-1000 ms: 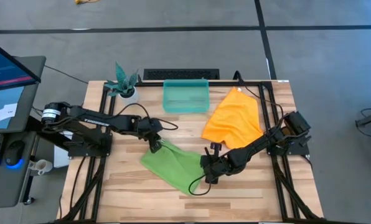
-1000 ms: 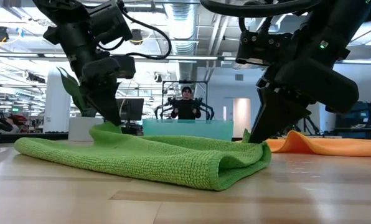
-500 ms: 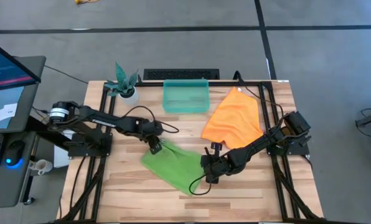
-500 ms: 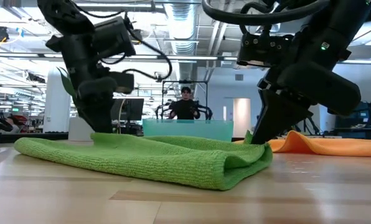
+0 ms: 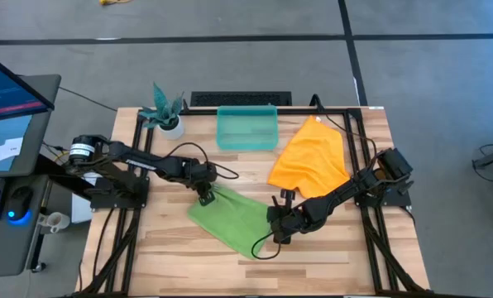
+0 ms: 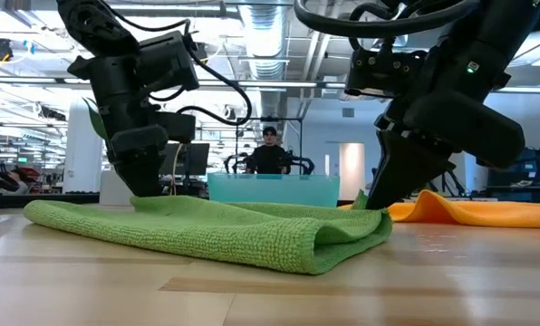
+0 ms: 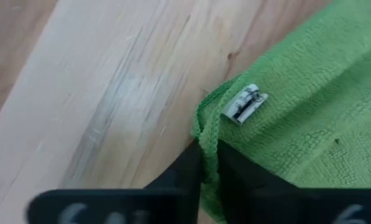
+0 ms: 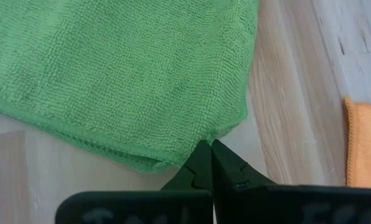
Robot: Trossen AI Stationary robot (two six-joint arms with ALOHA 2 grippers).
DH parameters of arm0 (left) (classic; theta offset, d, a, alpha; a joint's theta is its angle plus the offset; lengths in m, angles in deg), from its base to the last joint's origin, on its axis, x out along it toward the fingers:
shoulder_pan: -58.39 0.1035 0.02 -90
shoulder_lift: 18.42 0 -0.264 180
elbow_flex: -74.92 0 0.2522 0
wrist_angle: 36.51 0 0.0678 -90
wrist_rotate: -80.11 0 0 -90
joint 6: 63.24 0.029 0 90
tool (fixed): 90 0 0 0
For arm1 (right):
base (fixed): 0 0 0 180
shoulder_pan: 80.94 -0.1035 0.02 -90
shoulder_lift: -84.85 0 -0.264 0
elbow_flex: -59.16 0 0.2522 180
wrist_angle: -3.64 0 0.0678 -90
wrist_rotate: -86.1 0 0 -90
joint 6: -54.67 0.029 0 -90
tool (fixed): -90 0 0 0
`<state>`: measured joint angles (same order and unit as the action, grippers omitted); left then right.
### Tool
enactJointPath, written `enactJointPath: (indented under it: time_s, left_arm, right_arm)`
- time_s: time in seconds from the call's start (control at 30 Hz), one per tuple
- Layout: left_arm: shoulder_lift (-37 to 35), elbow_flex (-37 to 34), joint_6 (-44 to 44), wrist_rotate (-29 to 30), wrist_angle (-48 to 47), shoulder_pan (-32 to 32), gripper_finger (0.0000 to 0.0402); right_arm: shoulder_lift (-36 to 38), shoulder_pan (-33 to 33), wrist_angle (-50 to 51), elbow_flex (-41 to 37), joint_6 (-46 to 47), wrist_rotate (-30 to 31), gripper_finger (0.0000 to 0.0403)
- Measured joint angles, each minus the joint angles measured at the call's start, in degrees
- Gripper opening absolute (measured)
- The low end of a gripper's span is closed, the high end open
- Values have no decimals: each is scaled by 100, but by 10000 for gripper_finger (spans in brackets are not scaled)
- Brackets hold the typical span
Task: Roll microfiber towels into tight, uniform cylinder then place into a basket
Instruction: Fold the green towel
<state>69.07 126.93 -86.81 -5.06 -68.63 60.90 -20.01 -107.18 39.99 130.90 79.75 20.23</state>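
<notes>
The lime green towel (image 5: pixel 232 217) lies on the table's middle, doubled over, with its fold (image 6: pixel 338 244) toward the near edge. My left gripper (image 5: pixel 203 197) is shut on its far left corner, beside a small white label (image 7: pixel 244 103). At its right corner my right gripper (image 5: pixel 277 237) is also shut on the cloth. The orange towel (image 5: pixel 311 157) lies spread flat at the far right. The teal basket (image 5: pixel 246 127) stands at the far edge, empty. My left gripper pinches the green towel's hemmed edge (image 7: pixel 205 138) between its two fingers, right at the corner next to the label. The fingers slant steeply down from the table's left. The cloth lies flat on the table around them. My right gripper pinches the towel's right corner (image 8: pixel 218 133) between its fingertips, slanting down from the table's right. That corner rises a little to the fingers (image 6: pixel 371 195), and the cloth beyond it lies slack on the table.
A white pot with a teal plant (image 5: pixel 165 112) stands at the far left corner. Black rails (image 5: pixel 370 149) run along the table's sides. Bare wood shows along the near edge (image 5: pixel 230 269). A person (image 6: pixel 270 152) stands in the room behind.
My left gripper has sunk a little toward the table at the towel's far left corner. That corner, which stood lifted under the fingers a second ago, now lies flat. The right gripper and the right corner have kept still.
</notes>
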Motion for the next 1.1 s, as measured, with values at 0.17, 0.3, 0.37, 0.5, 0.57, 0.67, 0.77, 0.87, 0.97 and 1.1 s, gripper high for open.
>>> enactJointPath:
  time_s: [0.17, 0.3, 0.37, 0.5, 0.57, 0.67, 0.77, 0.87, 0.97, 1.1]
  left_arm:
    - [-158, -14, -76, 79, -37, -264, 9]
    - [-511, -14, -310, 104, -31, -567, 10]
    - [-730, -14, -466, 102, -43, -738, 10]
    - [-1134, -12, -888, 148, -262, -1120, 10]
    - [-1303, -12, -1064, 235, -330, -1337, 11]
    - [-1544, -12, -1330, 379, -400, -1644, 11]
    - [-1765, -12, -1569, 556, -404, -1934, 11]
    - [-1999, -12, -1765, 736, -411, -2202, 11]
    - [-2268, -12, -1823, 946, -416, -2450, 11]
    - [-2712, -12, -2021, 1253, -472, -2731, 11]
  right_arm:
    - [0, 0, 160, 0, -7, 141, 8]
    - [0, -2, 220, 31, -19, 158, 8]
    - [0, -36, 323, 123, -29, 291, 8]
    - [0, -227, 713, 448, -109, 473, 6]
    - [0, -357, 886, 660, -117, 619, 4]
    - [0, -537, 1189, 924, -157, 918, 4]
    - [0, -703, 1473, 1160, -157, 1157, 4]
    - [0, -861, 1763, 1403, -157, 1357, 3]
    - [2, -972, 2063, 1609, -157, 1560, 3]
    - [4, -1063, 2526, 1934, -157, 1887, 4]
